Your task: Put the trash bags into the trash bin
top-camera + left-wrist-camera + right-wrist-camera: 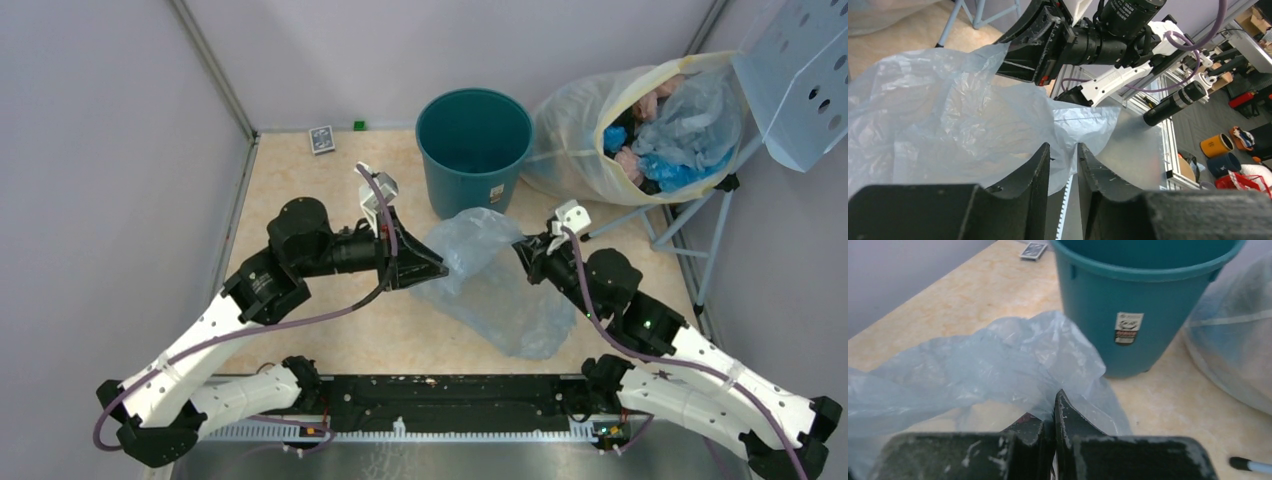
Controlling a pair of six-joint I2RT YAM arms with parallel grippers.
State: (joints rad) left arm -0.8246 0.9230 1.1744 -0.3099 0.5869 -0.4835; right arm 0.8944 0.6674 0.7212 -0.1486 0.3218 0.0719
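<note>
**Operator:** Report bag position and gripper state.

**Arms:** The bag (500,290) hangs crumpled in the air between my grippers, close in front of the bin (470,195) and not in it. I cannot confirm whether bag and bin touch. My right gripper (522,245) is clamped on a fold of film, jaws together. My left gripper (432,268) shows a narrow gap with the bag's edge lying in it. From the left wrist view it does not look pinched.

**Operator:** Handling properties?

**Arms:** My judgement:
- Very light, limp and slippery film.
- It will sag, billow and trail below any grip point.
- A single layer may slide out or tear.
- Take hold of a gathered fold, not a flat sheet, at two points well apart, so the length hangs clear of the rim.

**Operator:** Limits of view?

**Arms:**
- I cannot locate the bag's mouth.
- Its right side is partly covered by my right arm in the top view.
- Any lettering is too faint to read.
- The sack (580,140) beside the bin is cut off in the right wrist view.
</note>
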